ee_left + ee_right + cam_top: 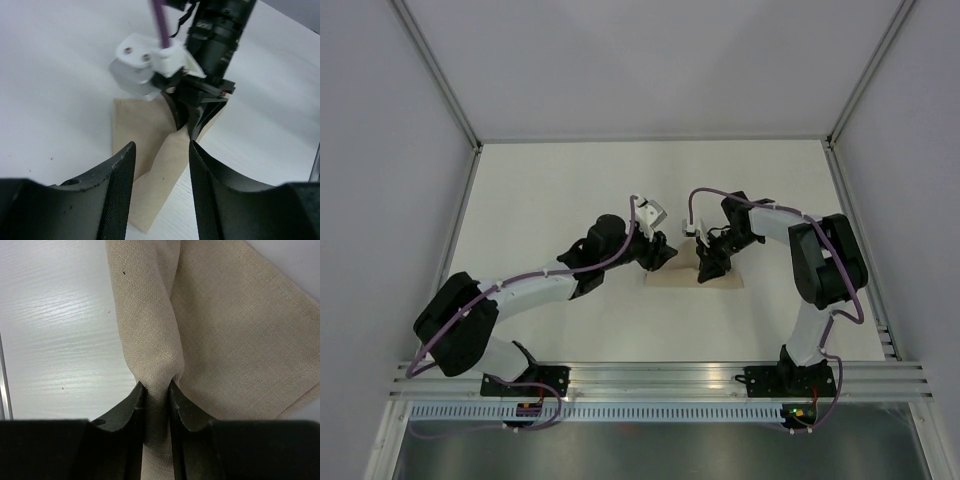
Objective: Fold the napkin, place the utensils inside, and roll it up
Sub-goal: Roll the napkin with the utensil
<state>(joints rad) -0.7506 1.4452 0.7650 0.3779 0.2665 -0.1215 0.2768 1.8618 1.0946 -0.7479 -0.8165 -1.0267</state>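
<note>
Our right fingers (125, 425) pinched a fold of the napkin (235, 340) on the bench (550, 190). Our left fingers (117, 195) were wide apart above it.

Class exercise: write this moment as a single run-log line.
right gripper: shut on raised fold of napkin | left gripper: open, over napkin | napkin: otherwise flat on table | utensils: not visible

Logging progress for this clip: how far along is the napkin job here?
Done: the napkin looks partly folded, with layers showing. In hand: the right end effector pinches a raised fold; the left end effector hangs open over it. Left: no utensils in view, nothing rolled.
</note>
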